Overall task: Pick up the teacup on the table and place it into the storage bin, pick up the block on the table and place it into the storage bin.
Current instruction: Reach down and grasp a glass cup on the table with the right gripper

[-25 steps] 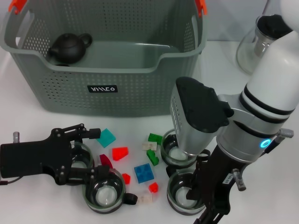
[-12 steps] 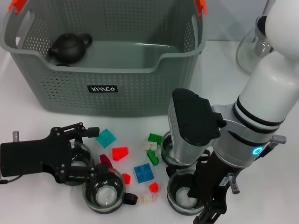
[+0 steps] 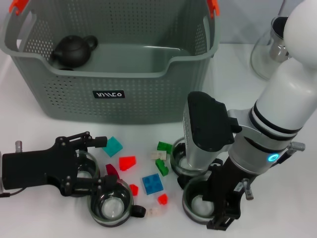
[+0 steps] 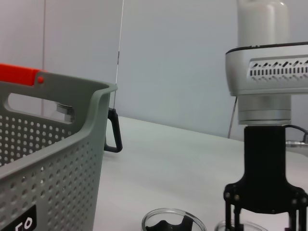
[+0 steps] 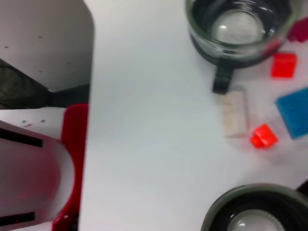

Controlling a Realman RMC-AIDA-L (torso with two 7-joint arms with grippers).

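The grey perforated storage bin (image 3: pixel 114 74) stands at the back with a black teapot (image 3: pixel 74 49) inside; it also shows in the left wrist view (image 4: pixel 48 149). Several glass teacups stand in front. My right gripper (image 3: pixel 222 217) is open at the rim of the front right teacup (image 3: pixel 198 204), whose rim shows in the right wrist view (image 5: pixel 255 211). My left gripper (image 3: pixel 101 162) is open, above the left teacups (image 3: pixel 85 168). Coloured blocks lie between them: a teal one (image 3: pixel 113 146), a red one (image 3: pixel 127 162), a blue one (image 3: pixel 152 184).
A teacup (image 3: pixel 111 206) stands at the front left and another (image 3: pixel 184 159) behind the front right one. Green blocks (image 3: pixel 164 147), small red blocks (image 3: pixel 162 199) and a white block (image 5: pixel 234 113) are scattered about. A glass pitcher (image 3: pixel 267 49) stands at the back right.
My right gripper has shifted a little right and down, and the front right teacup has moved with it. The left gripper has barely moved.
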